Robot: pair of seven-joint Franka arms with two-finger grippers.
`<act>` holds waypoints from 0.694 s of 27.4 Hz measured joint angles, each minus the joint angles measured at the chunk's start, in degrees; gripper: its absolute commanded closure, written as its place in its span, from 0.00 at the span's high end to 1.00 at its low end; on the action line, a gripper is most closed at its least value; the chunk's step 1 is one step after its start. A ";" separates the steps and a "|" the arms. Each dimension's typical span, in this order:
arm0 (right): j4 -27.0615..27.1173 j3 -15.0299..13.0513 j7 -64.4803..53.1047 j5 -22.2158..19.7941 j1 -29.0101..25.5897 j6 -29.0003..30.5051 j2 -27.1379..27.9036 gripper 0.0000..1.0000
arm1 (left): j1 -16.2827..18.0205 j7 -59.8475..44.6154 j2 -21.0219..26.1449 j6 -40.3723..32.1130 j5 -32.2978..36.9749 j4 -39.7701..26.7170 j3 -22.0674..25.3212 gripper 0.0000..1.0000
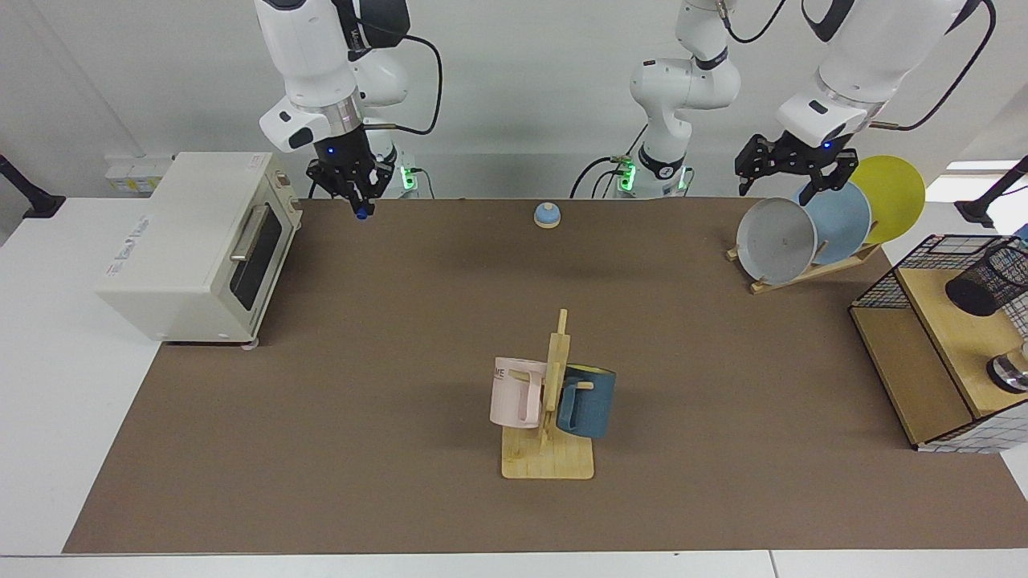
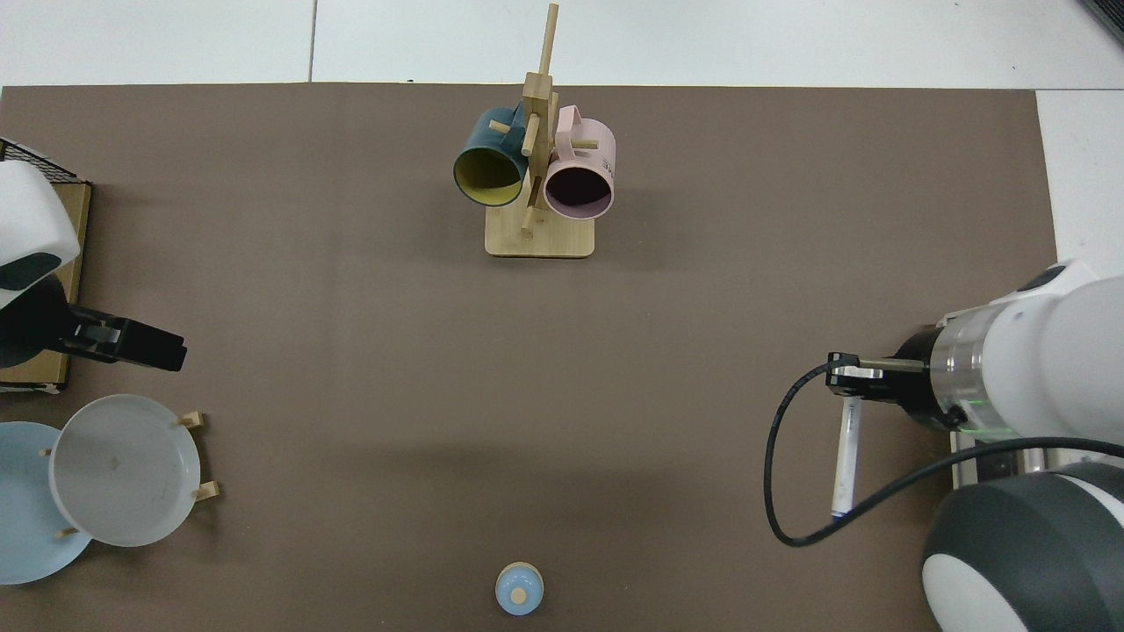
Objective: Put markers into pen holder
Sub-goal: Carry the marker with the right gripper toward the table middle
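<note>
1. One marker (image 2: 845,456) is off the bench, held in the right gripper (image 1: 359,197), whose fingers are closed on it; in the facing view only its blue tip shows below the fingertips, and in the top view its white barrel hangs from the gripper.
2. Right gripper and marker are high above the brown mat (image 1: 401,337), on the side where the toaster oven (image 1: 193,241) stands.
3. Left gripper (image 1: 791,172) hovers with its fingers spread apart and holding nothing, high above the mat, in front of the grey plate (image 1: 775,239) and the blue plate (image 1: 843,221) in the wooden plate rack (image 1: 803,273); a yellow plate (image 1: 891,197) stands behind them.
4. Pen holder (image 1: 984,285), a black mesh cup, stands upright on the wooden shelf (image 1: 948,337) inside the black wire frame (image 1: 883,289), at the mat's edge on the left arm's side, well apart from the marker.
5. Near the mat's front edge stands a wooden mug tree (image 1: 550,401) with a pink mug (image 1: 514,393) and a dark blue mug (image 1: 590,401) hung on it.
6. Close to the far edge sits a small blue dome-shaped object (image 1: 547,214).
</note>
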 measured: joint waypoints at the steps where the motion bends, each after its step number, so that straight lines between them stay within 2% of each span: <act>1: 0.08 0.04 2.25 0.51 0.40 0.01 0.00 0.00 | 0.00 0.01 0.00 0.02 0.00 0.00 0.00 1.00; 7: 0.96 0.33 21.01 1.48 5.73 0.12 0.17 0.00 | 0.00 0.88 -0.01 1.68 -0.01 0.00 0.00 0.95; 10: 1.71 0.54 31.25 1.58 8.62 0.68 0.53 0.00 | 0.00 3.81 -0.01 2.56 -0.01 0.00 0.01 0.85; 19: 2.85 0.80 52.50 2.06 15.44 2.77 3.45 0.00 | 0.07 22.40 -0.01 2.97 -0.01 -0.01 1.31 0.76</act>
